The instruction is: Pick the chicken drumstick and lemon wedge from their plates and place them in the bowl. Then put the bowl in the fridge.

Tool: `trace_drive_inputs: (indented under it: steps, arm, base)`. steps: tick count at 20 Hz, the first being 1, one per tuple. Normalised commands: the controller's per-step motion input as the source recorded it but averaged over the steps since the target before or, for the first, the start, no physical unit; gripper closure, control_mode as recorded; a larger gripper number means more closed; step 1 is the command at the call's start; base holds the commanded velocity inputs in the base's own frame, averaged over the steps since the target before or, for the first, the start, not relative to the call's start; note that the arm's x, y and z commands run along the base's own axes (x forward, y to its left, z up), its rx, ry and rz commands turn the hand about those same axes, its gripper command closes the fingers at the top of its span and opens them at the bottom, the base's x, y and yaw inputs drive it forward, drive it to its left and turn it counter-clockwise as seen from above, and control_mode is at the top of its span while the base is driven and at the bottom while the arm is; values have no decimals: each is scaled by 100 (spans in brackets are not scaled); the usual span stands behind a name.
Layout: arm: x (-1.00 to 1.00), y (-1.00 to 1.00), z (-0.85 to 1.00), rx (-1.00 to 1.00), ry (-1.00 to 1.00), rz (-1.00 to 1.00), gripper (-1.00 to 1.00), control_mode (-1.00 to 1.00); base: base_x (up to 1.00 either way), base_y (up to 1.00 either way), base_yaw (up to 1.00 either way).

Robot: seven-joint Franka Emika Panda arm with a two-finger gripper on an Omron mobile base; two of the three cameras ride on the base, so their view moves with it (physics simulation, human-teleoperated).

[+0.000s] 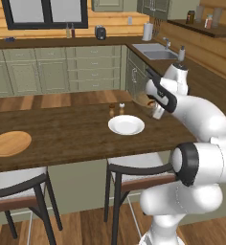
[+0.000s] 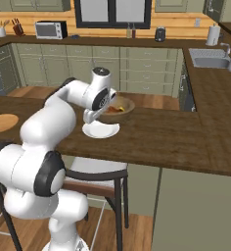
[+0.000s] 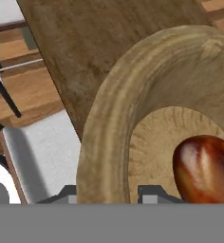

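One drumstick (image 3: 204,166) already in wooden bowl (image 3: 114,123), which sits on counter (image 2: 176,132) just beyond white plate (image 2: 101,130); gripper (image 3: 107,194) fingers straddle the thick near rim, apparently clamped on it; bowl likely stiff, light-ish, smooth, so rim pinch seems best hold.

No text, label, brand, number or sign can be read anywhere in these pictures; the appliances and bottles on the far counters, well beyond the hand, show no legible markings.
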Motion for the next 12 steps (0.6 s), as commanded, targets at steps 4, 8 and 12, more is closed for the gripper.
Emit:
trace_drive_inputs:
  steps: [4, 8, 12]
  arm:
    - [-43, 22, 44, 0, 5, 47, 100, -100]
    - [-82, 10, 18, 0, 0, 24, 100, -100]
    - [-100, 17, 0, -6, -7, 0, 100, -100]
  base:
    - [0, 0, 0]
    - [0, 0, 0]
    - [0, 0, 0]
